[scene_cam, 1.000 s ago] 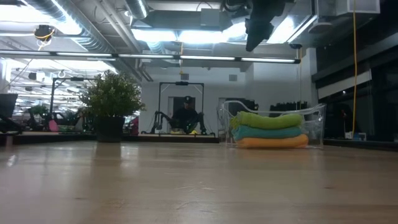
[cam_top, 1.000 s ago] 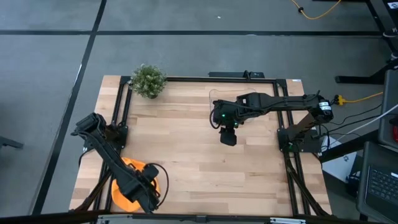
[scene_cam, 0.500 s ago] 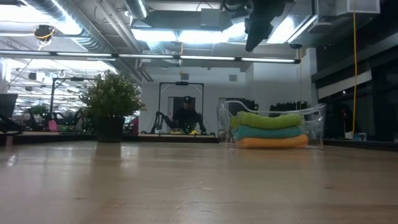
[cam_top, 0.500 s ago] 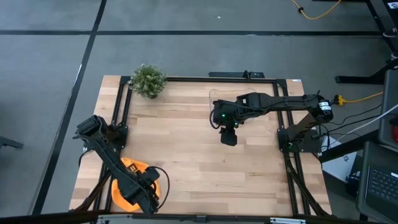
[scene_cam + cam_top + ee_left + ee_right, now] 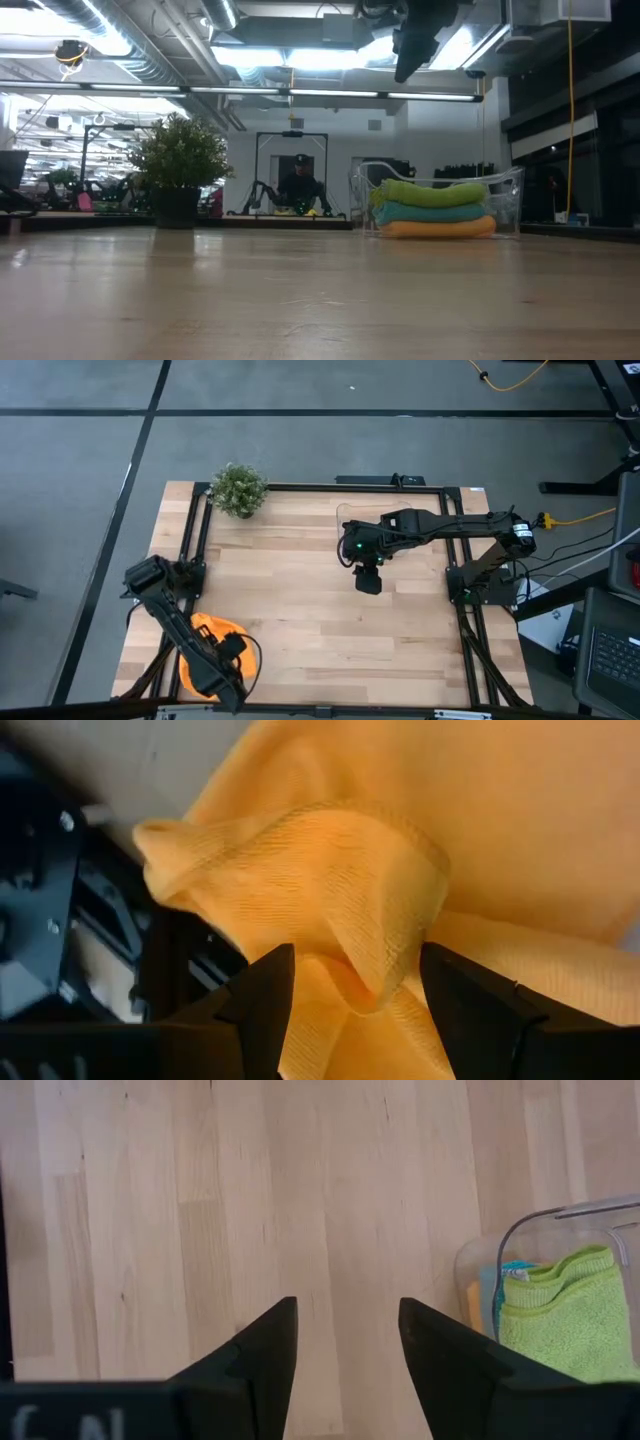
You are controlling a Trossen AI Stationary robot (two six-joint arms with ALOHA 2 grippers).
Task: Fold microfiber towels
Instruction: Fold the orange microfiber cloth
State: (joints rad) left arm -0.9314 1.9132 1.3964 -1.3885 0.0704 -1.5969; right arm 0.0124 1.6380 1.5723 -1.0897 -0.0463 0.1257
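- currently the loose orange towel (image 5: 205,660) lies crumpled at the near-left corner of the surface (image 5: 300,610), partly under the left arm.
- left end effector (image 5: 355,985) hangs right over it, fingers about half open, a raised fold of the cloth standing between them but not pinched; nothing held.
- other three towels sit stacked in the clear tub (image 5: 510,195) near the far-right part of the surface: lime green towel (image 5: 430,192) on top, teal towel (image 5: 430,212) in the middle, second orange towel (image 5: 435,228) at the bottom.
- right end effector (image 5: 345,1345) hovers high over the middle of the surface, just in front of the tub, fingers apart, empty.
- handling guess: cloth looks light, limp and fuzzy; it won't hold shape, will sag and drag when lifted, not fragile, not slippery, pads should bite the pile fine.
- grab spot: hemmed edge or a corner is better than the middle bulge; the stitched ridge seen in the left wrist view is an easy pinch, but a corner would let it spread flat for folding.
- risk: pinching the bunched fold may catch two layers and keep it wadded.
- potted plant (image 5: 239,489) stands at the far-left corner, well apart from everything.
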